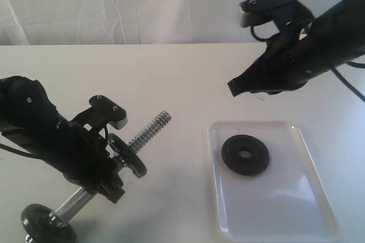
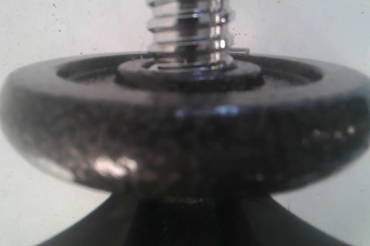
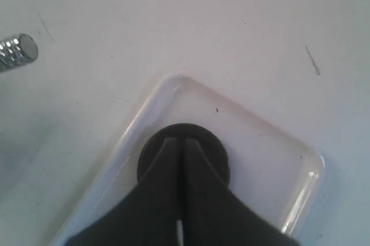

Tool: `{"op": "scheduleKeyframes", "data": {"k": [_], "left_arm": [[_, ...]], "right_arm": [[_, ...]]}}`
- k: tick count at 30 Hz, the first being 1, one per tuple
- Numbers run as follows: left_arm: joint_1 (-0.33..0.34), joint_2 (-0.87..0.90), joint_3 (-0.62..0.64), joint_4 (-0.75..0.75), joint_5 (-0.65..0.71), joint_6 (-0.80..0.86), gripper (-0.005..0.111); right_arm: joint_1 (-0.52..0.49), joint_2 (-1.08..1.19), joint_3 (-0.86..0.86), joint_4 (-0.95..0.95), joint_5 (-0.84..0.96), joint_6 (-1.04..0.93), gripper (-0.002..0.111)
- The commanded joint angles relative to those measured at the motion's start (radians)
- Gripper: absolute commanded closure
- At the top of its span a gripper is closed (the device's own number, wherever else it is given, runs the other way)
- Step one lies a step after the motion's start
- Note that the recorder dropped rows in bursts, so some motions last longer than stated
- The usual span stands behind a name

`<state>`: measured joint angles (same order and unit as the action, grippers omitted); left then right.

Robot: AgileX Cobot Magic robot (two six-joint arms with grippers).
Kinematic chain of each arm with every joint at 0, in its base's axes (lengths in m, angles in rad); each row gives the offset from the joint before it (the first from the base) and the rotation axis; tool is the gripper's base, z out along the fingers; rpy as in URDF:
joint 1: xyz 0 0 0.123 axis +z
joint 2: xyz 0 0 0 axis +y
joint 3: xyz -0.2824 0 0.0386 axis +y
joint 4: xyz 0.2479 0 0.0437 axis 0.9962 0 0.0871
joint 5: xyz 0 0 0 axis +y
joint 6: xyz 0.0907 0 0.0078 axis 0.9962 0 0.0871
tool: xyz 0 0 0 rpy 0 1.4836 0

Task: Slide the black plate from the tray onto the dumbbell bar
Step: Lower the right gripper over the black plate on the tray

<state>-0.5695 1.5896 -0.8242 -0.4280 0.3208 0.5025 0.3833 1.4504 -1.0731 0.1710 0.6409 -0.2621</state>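
The black plate [image 1: 234, 152] lies flat in the white tray [image 1: 274, 197], near its far end. My right gripper [image 1: 234, 88] hovers above the table just beyond the tray, shut with nothing between its fingers. In the right wrist view its closed tips [image 3: 184, 142] cover the middle of the plate [image 3: 149, 155] inside the tray [image 3: 260, 159]. My left gripper [image 1: 111, 169] is shut on the dumbbell bar [image 1: 151, 129], holding it tilted with its bare threaded end up and toward the tray. A black disc [image 2: 185, 136] sits on the bar [image 2: 191, 9] just above the left gripper [image 2: 191, 223].
A second black disc [image 1: 45, 226] is on the bar's low end at the table's front left. The bar's free tip [image 3: 14, 52] shows in the right wrist view. A white curtain hangs behind the white table [image 1: 182, 83].
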Motion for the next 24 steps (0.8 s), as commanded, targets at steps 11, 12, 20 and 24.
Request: {"op": "scheduleKeyframes", "data": {"k": [11, 12, 20, 24], "left_arm": [[-0.002, -0.042, -0.015, -0.072, -0.032, -0.008, 0.107], [-0.002, -0.042, -0.015, -0.072, -0.032, -0.008, 0.107], [-0.002, -0.042, -0.015, -0.072, -0.032, -0.008, 0.107], [-0.002, -0.042, -0.015, -0.072, -0.032, -0.008, 0.107]], "right_arm": [[0.016, 0.209, -0.093, -0.035, 0.108, 0.012, 0.098], [0.016, 0.215, -0.094, -0.035, 0.110, 0.005, 0.092], [0.016, 0.238, -0.094, -0.035, 0.095, 0.004, 0.004], [0.016, 0.269, -0.094, -0.035, 0.097, 0.008, 0.004]]}}
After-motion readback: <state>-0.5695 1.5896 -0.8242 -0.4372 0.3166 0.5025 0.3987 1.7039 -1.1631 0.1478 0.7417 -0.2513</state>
